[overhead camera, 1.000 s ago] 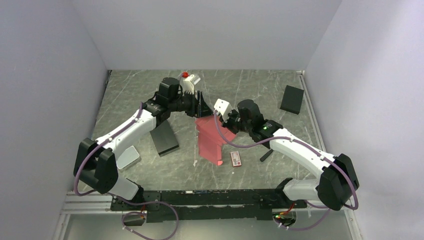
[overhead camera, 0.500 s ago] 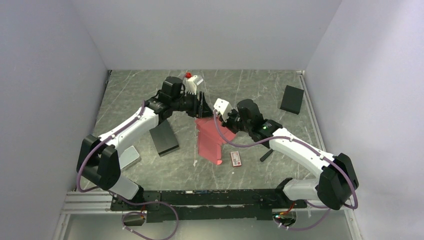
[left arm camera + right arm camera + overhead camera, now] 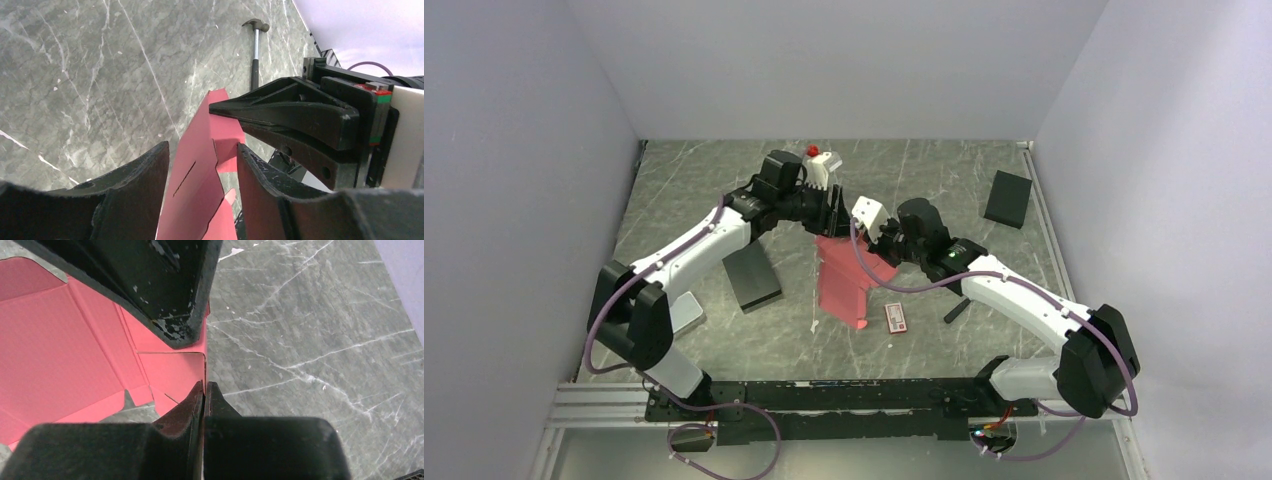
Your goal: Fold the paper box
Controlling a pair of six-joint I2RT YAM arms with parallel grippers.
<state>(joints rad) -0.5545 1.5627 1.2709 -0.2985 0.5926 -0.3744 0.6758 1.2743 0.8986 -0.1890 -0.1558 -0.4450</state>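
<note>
The red-pink paper box (image 3: 849,282) is a die-cut sheet, partly lying on the table with its far part lifted. My right gripper (image 3: 882,248) is shut on a thin edge of the sheet; in the right wrist view the gripper (image 3: 205,386) pinches the upright edge, with the sheet (image 3: 60,340) spread out to the left. My left gripper (image 3: 832,212) is open at the sheet's far end. In the left wrist view the gripper (image 3: 202,167) straddles a raised flap with a slot (image 3: 192,185), with gaps on both sides. The right gripper's shut tips (image 3: 220,111) show just beyond.
A black box (image 3: 752,277) lies left of the sheet and another (image 3: 1008,198) at the far right. A small red-and-white packet (image 3: 896,317) and a small hammer (image 3: 955,309) lie right of the sheet. A pale flat object (image 3: 682,313) lies near the left arm.
My left arm has come down slightly, keeping its open gripper over the sheet's far flap. The right arm and the sheet have hardly moved.
</note>
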